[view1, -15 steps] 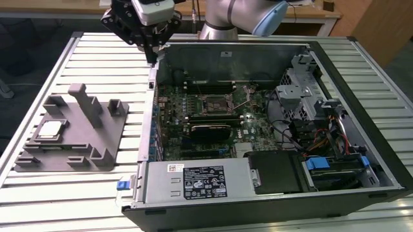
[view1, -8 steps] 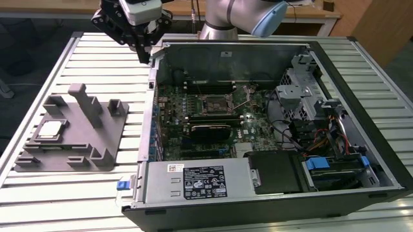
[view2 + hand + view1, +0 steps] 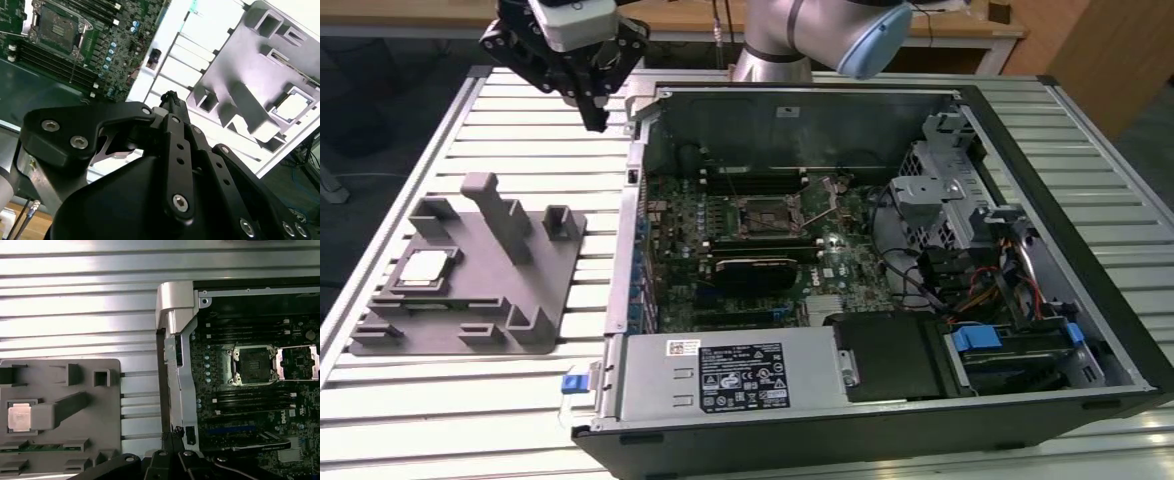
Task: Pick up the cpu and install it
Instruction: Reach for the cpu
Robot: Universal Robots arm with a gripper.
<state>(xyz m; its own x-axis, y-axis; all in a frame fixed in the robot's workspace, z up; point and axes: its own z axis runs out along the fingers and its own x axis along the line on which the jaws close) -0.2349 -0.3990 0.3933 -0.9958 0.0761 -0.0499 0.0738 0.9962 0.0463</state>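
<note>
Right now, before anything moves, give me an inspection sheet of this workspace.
Surface: slatted metal table.
Job's things: the cpu lies flat in a pocket of the grey holder; inside the computer case, the socket has its cover swung open.
Clutter: nothing seen.
Grippers: the hand is shut, holds nothing and hangs over the table by the case's far corner, apart from the cpu.
Cables: wire bundle inside the case, at the exterior view's right.
Surroundings: wooden desk behind the table.
</note>
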